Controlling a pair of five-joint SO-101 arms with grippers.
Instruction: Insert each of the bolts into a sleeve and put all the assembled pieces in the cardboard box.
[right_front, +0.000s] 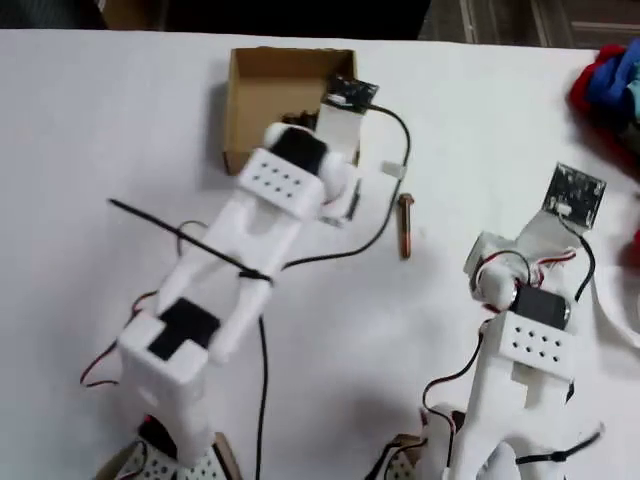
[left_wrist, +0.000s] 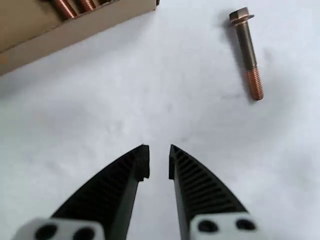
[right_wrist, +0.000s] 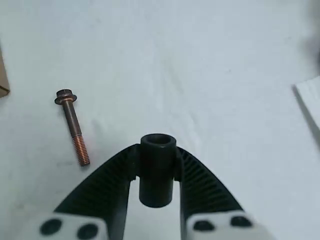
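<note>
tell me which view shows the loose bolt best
Left wrist view: the bolt lies whole and largest, head and threads plain. The right wrist view shows it whole but smaller; the high view, tiny near the cardboard box.

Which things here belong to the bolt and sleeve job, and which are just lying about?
Job: loose bolt; sleeve in the right gripper; box; threaded pieces in the box.
Lying about: coloured cloth beyond the right arm.
</note>
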